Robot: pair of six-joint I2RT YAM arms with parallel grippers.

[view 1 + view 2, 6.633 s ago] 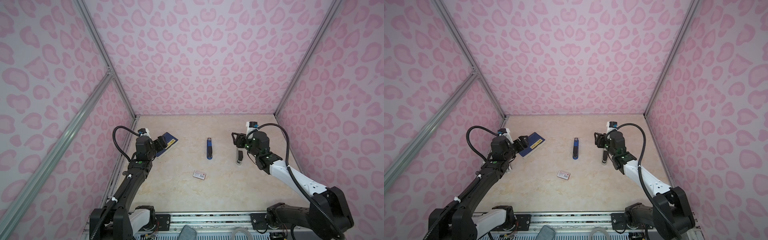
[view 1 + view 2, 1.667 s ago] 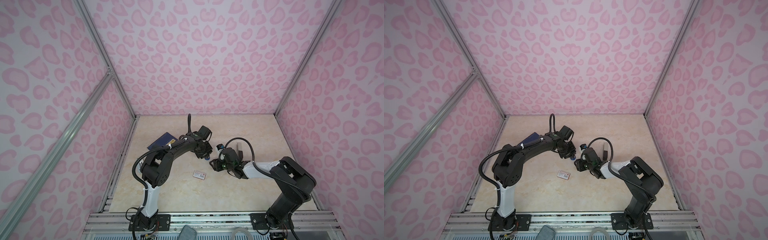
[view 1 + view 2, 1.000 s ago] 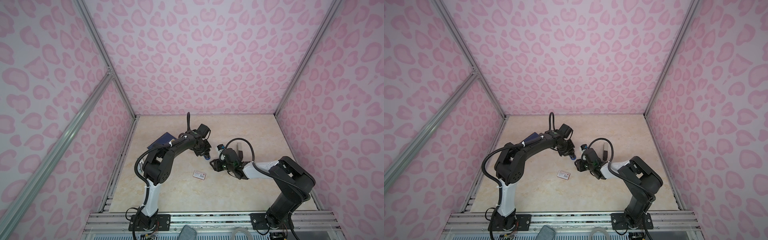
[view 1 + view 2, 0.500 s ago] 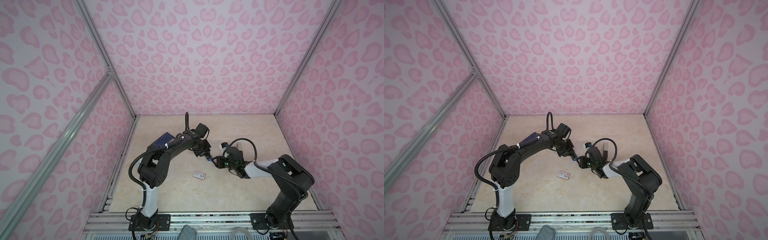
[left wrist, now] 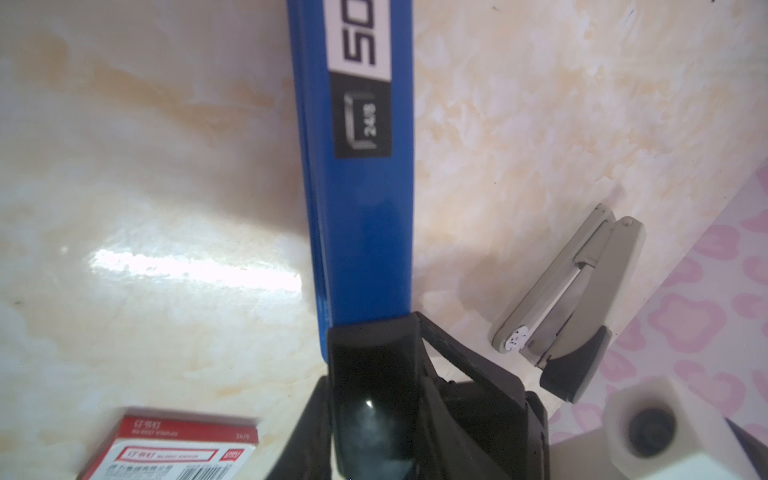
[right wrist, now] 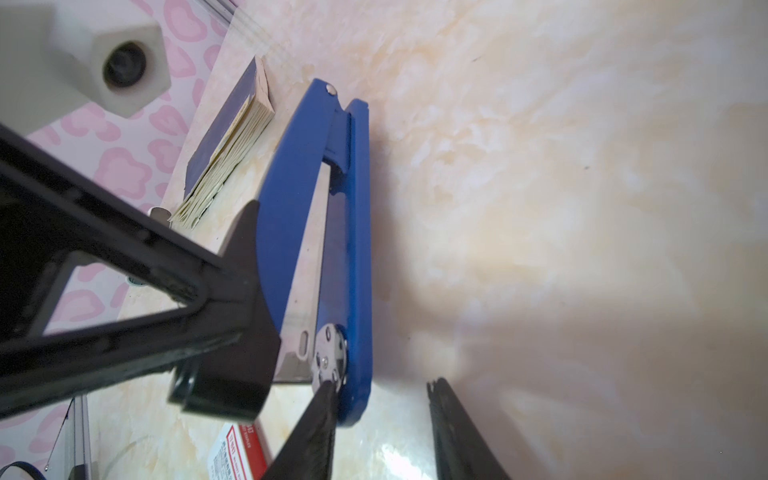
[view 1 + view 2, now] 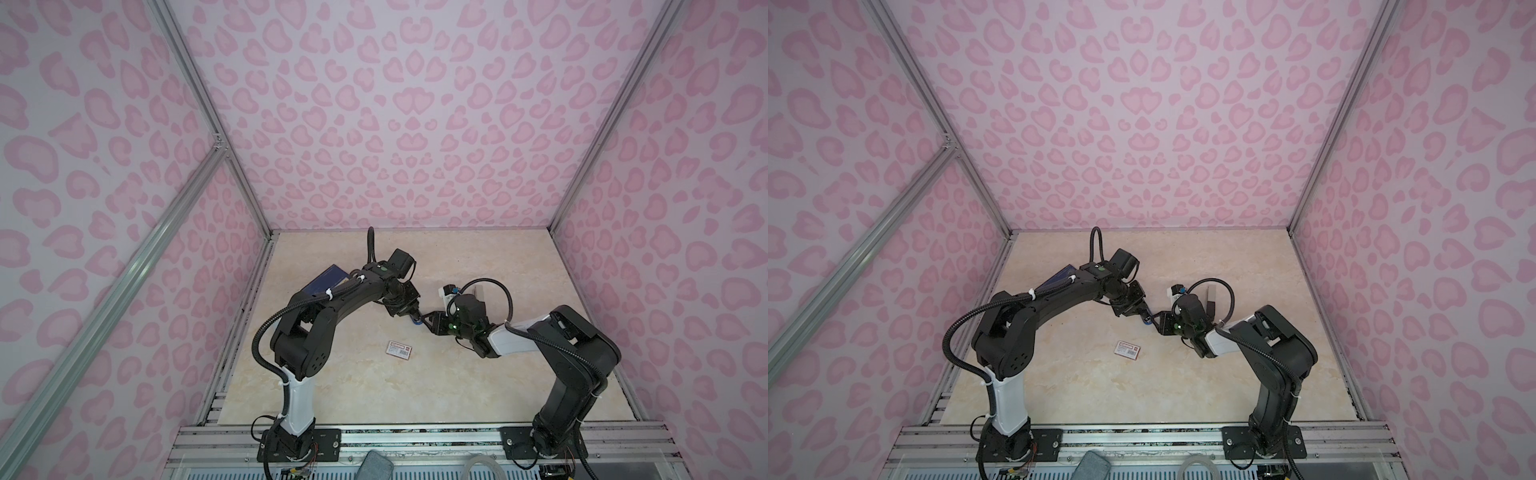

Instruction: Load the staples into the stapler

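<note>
**Two grippers at the blue stapler, staple box lying apart**

Two arms reach to the middle of the table (image 7: 415, 395), and in both top views you see their tips almost nose to nose. Your left gripper (image 7: 409, 313) enters from the left of the frame and your right gripper (image 7: 429, 325) from the right. Only a sliver of the blue stapler (image 7: 1146, 320) shows between them there.

The right wrist view gives you more. The blue stapler lies on the table, with a silver strip showing between its blue top arm and its base. The right jaws stand spread. One fingertip (image 6: 326, 390) touches the stapler's front end by the round metal disc, and the other is off to the side over bare table, apart from the stapler. A left finger (image 6: 249, 270) lies against the top arm near that same end. In the left wrist view you see the stapler's own black end cap, and the left jaws stand on both sides of it, gripping it.

The staple box (image 7: 399, 348) lies flat with its label and barcode up. In both top views it is below and left of the grippers, touching nothing. The dark blue booklet (image 7: 326, 280) sits near the table's left edge, partly hidden by the left arm. A grey stapler (image 5: 582, 299) lies near the pink wall, apart from the blue one.
</note>
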